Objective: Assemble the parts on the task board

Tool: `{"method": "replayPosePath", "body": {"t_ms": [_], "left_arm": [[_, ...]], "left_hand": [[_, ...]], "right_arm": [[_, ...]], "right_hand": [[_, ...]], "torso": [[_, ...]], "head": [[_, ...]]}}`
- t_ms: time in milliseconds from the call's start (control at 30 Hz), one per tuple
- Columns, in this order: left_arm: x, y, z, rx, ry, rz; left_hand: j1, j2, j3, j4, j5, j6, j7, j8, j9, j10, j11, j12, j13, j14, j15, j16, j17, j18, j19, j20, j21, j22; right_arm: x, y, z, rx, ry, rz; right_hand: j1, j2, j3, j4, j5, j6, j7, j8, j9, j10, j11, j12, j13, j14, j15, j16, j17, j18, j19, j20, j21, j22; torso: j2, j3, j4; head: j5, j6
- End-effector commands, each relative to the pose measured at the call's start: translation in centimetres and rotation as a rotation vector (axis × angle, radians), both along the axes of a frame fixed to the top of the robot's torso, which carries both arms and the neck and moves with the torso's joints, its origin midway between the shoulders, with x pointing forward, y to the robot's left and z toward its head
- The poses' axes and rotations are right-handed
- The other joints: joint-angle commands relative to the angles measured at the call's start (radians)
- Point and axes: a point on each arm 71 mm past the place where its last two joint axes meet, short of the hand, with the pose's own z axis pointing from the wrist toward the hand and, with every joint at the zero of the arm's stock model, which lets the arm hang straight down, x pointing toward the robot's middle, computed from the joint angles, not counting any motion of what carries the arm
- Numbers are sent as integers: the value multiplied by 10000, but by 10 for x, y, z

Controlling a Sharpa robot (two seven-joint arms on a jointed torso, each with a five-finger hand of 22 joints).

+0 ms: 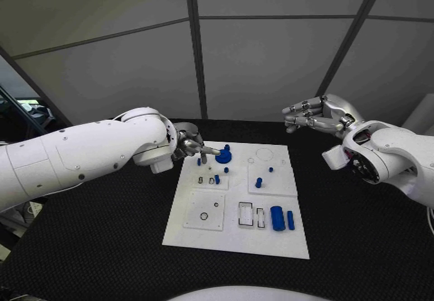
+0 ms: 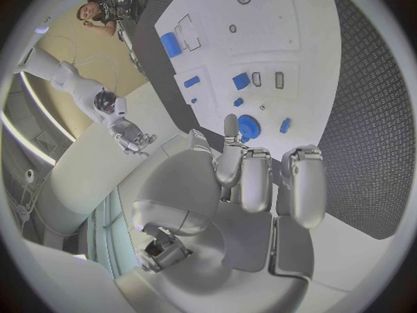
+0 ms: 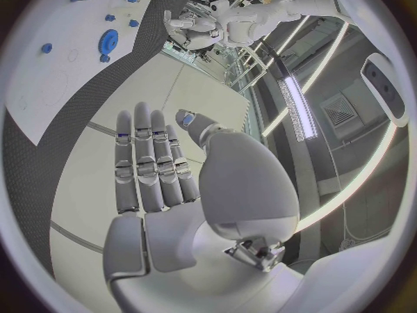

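Board (image 1: 237, 235) white with scattered blue parts (image 1: 278, 217); left hand (image 1: 192, 145) curled empty, right hand (image 1: 318, 115) spread.

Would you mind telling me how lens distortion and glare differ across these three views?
Head view: straight lines, even light on the task board. Left wrist view: fisheye bends the board's edges; the left hand looms large. Right wrist view: a bright ceiling strip glares beside the right hand.

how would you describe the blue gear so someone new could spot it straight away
Start at the white task board in the middle of the black table and go to its far left corner, just beside the left hand. The blue gear sits there; it is round and toothed, unlike the small pegs and the cylinder.
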Motion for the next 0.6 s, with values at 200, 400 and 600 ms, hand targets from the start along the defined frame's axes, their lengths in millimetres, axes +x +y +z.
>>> {"method": "replayPosePath", "body": {"t_ms": [200, 400, 600], "left_arm": [[0, -11, -15, 1771, 529, -139], [3, -19, -23, 1898, 570, -103], [2, -24, -31, 2078, 723, -197]], "left_hand": [[-388, 55, -199, 51, -12, -333, -22, 300, 564, 4, -67, 593, 1043, 519, -100, -16, 718, -99, 111, -51, 7, 440], [-368, 47, -263, 6, -15, -822, 121, 126, 771, -382, 52, 196, 543, 492, -17, -85, 668, -44, -55, 5, -166, 161], [-167, 37, -214, -66, -1, -1168, 270, -180, 789, -669, 176, -83, 212, 478, 82, -121, 646, -57, -33, 79, -126, 247]], "right_arm": [[2, 7, 3, -555, -577, -200], [4, 11, 2, -647, -529, -175], [5, 14, 1, -692, -470, -154]], "right_hand": [[-32, -139, -91, -12, 53, -92, 75, -136, -14, -19, 82, -233, -195, -47, 141, -333, -105, 16, -16, 113, -262, -146], [-6, -173, -137, -48, 82, -200, 160, -203, -6, -231, 193, -385, -366, -247, 262, -619, -231, -2, -117, 212, -550, -304], [-9, -194, -182, -64, 103, -201, 204, -202, 2, -415, 258, -428, -476, -392, 334, -741, -316, -5, -192, 281, -740, -405]], "torso": [[-11, 27, 13], [4, 6, 4], [6, 0, -8]], "head": [[36, -87], [65, -101], [83, -140]]}}
